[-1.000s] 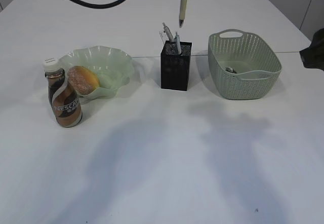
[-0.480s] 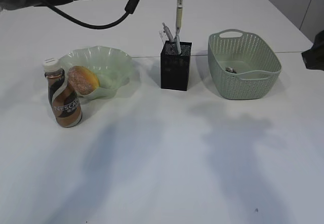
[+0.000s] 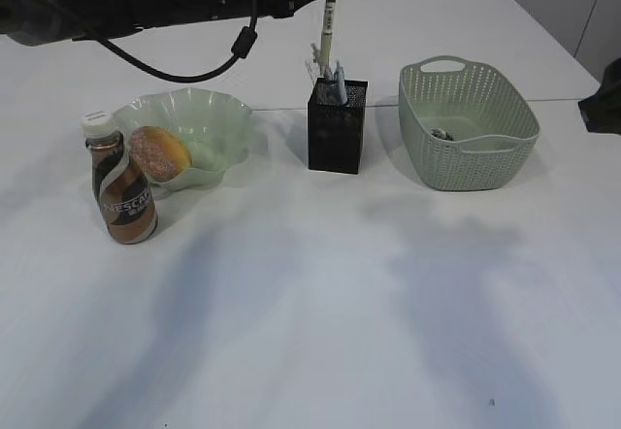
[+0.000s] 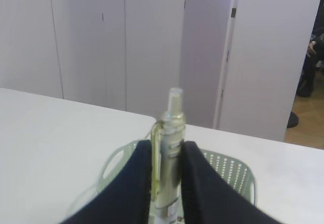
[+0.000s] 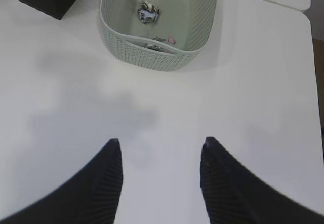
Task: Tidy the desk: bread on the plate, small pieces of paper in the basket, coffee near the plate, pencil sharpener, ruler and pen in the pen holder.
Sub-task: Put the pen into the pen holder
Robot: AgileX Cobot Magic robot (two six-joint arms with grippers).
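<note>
Desk, large plain white tabletop, fills the exterior view; pale wall panels and a doorway behind it in the left wrist view.

Pale green rectangular perforated plastic basket sits toward the far right edge, holding a crumpled paper scrap and a few smaller bits.

Pale green translucent wavy-rimmed plate sits toward the far left edge, oval golden-brown sugared bread resting in its near side.

Black square metal-mesh pen holder stands mid-desk near the far edge, between plate and basket, with a few grey items sticking out of its top.

Brown Nescafe coffee bottle with cream cap stands upright just in front of the plate, near the left edge.

Left gripper clenched on a pale yellowish pen, held upright, lower end down in the pen holder's mouth.

Right gripper released, fingers apart, nothing between them, hovering over bare desk in front of the basket.
</note>
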